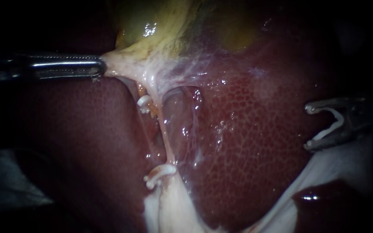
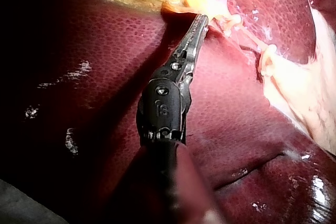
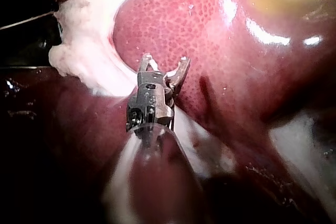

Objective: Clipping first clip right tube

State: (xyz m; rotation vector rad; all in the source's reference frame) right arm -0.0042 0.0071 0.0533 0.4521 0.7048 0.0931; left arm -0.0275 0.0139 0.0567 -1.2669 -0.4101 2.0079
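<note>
My left instrument [image 1: 100,68] [image 2: 201,22] comes in from the left, its jaws shut on the pale edge of the yellow-green gallbladder [image 1: 152,26], which it holds stretched to the left. Two thin tubes run down from there. The left tube carries a white clip [image 1: 144,103] up high, and another white clip [image 1: 157,173] sits at the bottom. The right tube [image 1: 166,140] is a bare pale strand. My right instrument [image 1: 308,127] [image 3: 165,64] hangs far to the right over the liver [image 1: 260,121]. Its jaws stand wide apart around an open white clip [image 1: 336,120].
Dark red liver fills both sides of the tubes. White fatty tissue [image 1: 169,207] spreads below the tubes and runs up toward the right instrument. In the right wrist view the same white tissue [image 3: 84,51] lies beside the jaws.
</note>
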